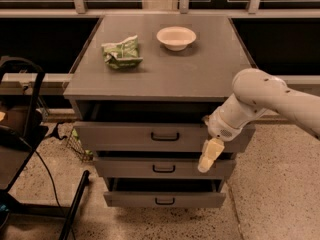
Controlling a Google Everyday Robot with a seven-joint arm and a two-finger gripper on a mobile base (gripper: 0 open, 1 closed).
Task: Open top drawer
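Grey bench [165,76] with three drawers. Wide grey top drawer [125,136], small black bar handle [165,136] at centre, sits just under bench top, front standing forward, dark gap above it. Cream gripper [209,155] on white arm [265,96] hangs tip-down before right end of top drawer front, tip over narrower middle drawer [130,168]; well right of handle. Jaws: parted or closed, cannot tell. On bench: white round bowl [176,37], crumpled green bag [121,52].
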